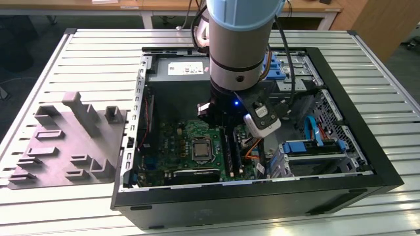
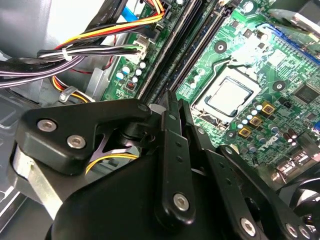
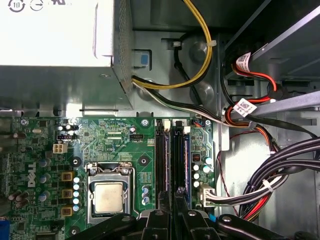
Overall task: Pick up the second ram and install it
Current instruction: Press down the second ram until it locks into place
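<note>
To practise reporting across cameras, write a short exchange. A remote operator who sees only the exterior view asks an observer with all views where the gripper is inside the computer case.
Operator: The arm hides its own tip from me. Where is the gripper?
Observer: In the first wrist view, the gripper is lined up over the black memory slots.
Operator: What lies beside those slots?
Observer: A white connector with wires is plugged into the motherboard. It is on the side of the slots away from the processor socket.
</note>
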Motion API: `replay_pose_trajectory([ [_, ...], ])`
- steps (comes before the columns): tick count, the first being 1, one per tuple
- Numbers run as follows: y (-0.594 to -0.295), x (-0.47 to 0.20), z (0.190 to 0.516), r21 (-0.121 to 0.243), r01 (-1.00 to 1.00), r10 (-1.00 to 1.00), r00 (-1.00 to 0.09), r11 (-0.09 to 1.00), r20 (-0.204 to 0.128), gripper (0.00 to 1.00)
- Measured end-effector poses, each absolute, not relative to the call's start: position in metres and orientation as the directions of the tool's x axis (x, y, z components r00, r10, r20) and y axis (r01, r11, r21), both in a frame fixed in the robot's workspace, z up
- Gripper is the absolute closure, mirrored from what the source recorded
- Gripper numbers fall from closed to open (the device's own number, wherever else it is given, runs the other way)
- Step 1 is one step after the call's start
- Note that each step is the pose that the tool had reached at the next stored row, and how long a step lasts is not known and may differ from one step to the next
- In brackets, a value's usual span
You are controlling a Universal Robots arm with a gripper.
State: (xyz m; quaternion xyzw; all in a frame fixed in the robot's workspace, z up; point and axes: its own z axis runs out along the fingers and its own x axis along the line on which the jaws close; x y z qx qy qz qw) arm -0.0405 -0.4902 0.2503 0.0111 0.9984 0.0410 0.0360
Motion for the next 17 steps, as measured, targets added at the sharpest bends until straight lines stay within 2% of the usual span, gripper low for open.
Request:
replay_pose_trajectory([
  [10,-0.4902,-0.0406,0.2504,0.083,0.019,0.025,-0.997,0.996,-0.071,0.82],
  [11,-0.4902,-0.0406,0.2504,0.083,0.019,0.025,-0.997,0.996,-0.071,0.83],
  [12,-0.4902,-0.0406,0.2504,0.083,0.019,0.025,-0.997,0.996,-0.071,0.89],
  [17,-0.4902,-0.0406,0.2505,0.083,0.019,0.025,-0.997,0.996,-0.071,0.90],
])
